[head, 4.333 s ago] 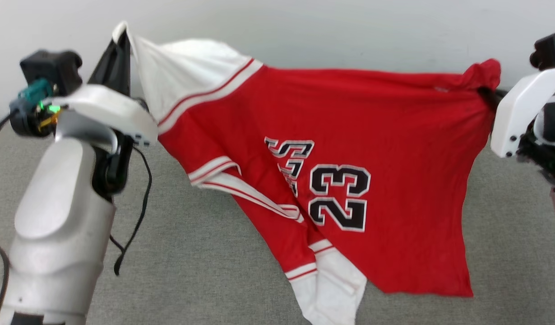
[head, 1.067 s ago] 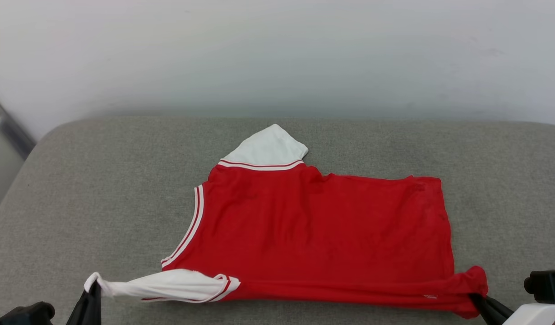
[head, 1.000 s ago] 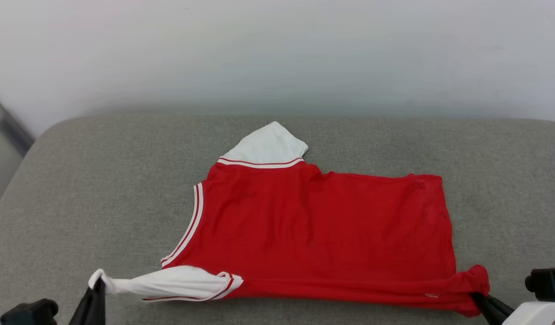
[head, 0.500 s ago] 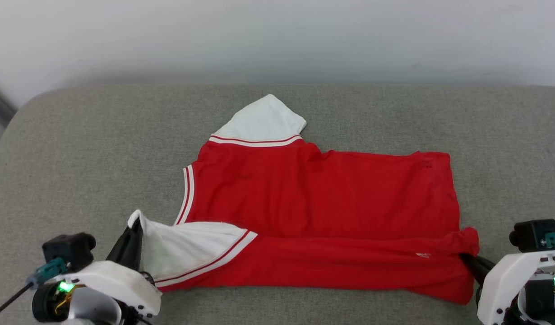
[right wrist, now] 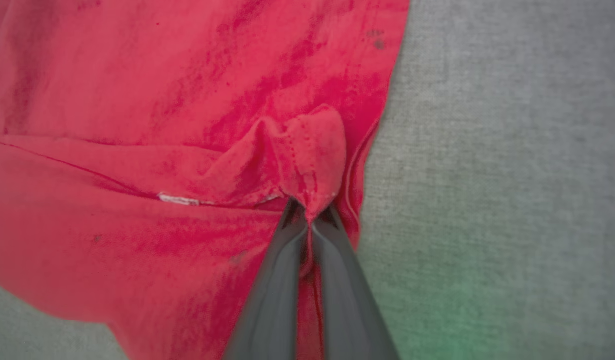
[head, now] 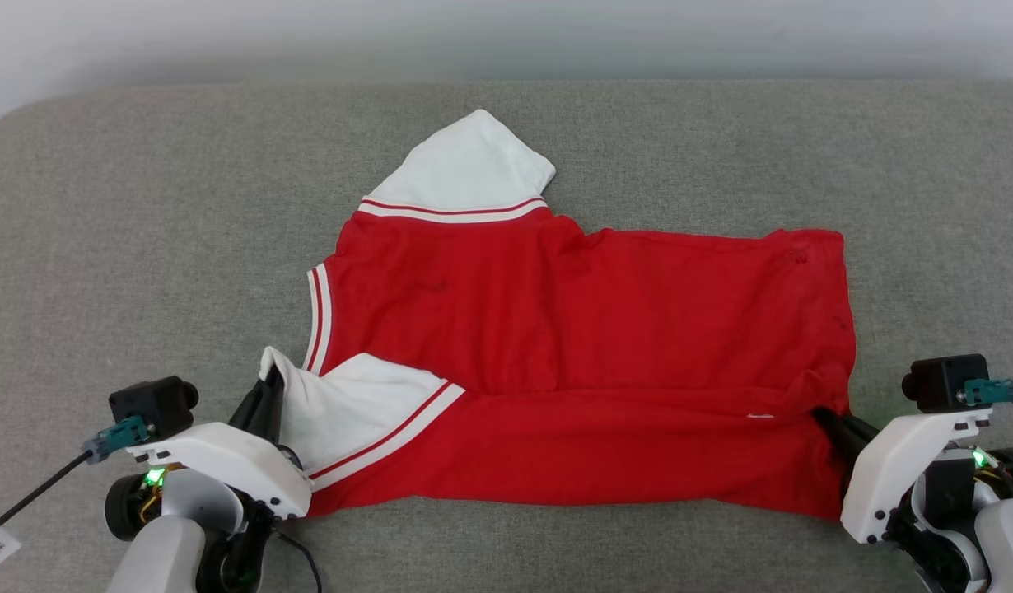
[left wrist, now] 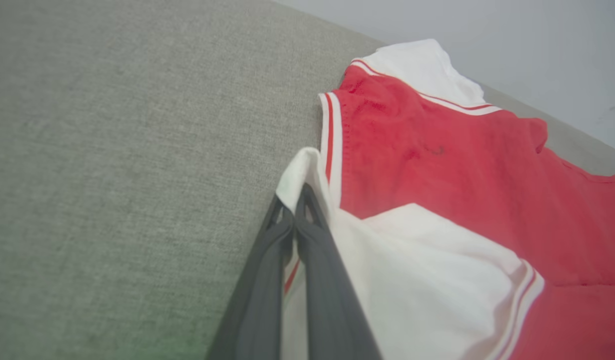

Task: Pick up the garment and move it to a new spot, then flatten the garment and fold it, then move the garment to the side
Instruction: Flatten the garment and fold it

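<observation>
The garment (head: 581, 321), a red jersey with white sleeves and red-white stripe trim, lies spread on the grey cushion, plain red side up. One white sleeve (head: 465, 169) points to the far side. The near long edge is folded over onto the body as a red band (head: 605, 449). My left gripper (head: 268, 387) is shut on the tip of the near white sleeve (left wrist: 437, 260), pinched between the dark fingers (left wrist: 267, 280). At the near right corner my right gripper (head: 823, 416) is shut on a bunched red hem corner (right wrist: 307, 155).
A grey fabric cushion (head: 144, 247) carries everything, with bare fabric to the left, right and far side of the garment. A pale wall (head: 506, 33) rises behind its far edge. A black cable (head: 37, 494) trails from my left wrist.
Both grippers have carried the garment's near edge away from me, folding the near sleeve and the near band over the red body. The head camera has tilted down, so the cushion sits higher.
</observation>
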Robot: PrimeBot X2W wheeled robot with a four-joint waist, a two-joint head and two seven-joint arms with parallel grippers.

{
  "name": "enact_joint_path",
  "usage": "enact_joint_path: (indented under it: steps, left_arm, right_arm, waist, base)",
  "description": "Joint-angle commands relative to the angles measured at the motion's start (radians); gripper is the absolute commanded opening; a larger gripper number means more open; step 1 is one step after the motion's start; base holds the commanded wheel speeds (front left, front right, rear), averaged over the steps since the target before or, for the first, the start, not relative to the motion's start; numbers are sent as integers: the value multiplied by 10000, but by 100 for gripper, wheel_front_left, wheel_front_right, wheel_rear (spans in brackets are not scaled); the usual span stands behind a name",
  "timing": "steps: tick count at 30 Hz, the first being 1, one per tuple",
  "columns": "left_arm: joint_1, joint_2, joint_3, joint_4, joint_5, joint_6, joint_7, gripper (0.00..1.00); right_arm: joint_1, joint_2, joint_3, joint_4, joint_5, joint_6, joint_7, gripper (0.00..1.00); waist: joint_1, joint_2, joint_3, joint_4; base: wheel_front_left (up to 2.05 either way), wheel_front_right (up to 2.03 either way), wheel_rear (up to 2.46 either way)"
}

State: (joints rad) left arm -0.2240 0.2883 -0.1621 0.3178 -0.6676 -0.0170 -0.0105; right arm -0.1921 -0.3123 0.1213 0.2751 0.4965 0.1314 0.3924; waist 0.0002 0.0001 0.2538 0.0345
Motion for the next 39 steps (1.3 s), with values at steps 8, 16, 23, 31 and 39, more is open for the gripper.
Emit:
enact_joint_path:
  steps: [8,16,23,31,39]
  left_arm:
    - [-505,-178,64,1350,-560,-536,-42,100]
    - [-256,339,300,1449,-739,-669,-56,100]
    - [5,1132,401,391,-774,-472,813,100]
    - [476,2408,216,-1393,-749,-116,2944,100]
    - [1208,3459,26,-2234,-1590,-51,5683,100]
  right_arm:
    - [-166,-199,565,888,363,-46,-929,100]
    - [78,-137,626,198,363,-10,-2844,100]
    - [531,-28,218,-758,-329,-10,-3759,100]
    - [1253,427,-572,-2350,-1450,-10,-3797,100]
    - [1945,1156,-936,-3943,-2044,-10,-3445,100]
  waist:
    - [-2,-1,-50,-136]
    - [-2,-1,-748,-441]
    - [-2,-1,-1341,-665]
    - [-2,-1,-1722,-905]
    - [-2,-1,-1537,-1282]
  base:
    - [0,0,0]
    - [0,0,0]
    - [0,0,0]
    - [0,0,0]
    - [0,0,0]
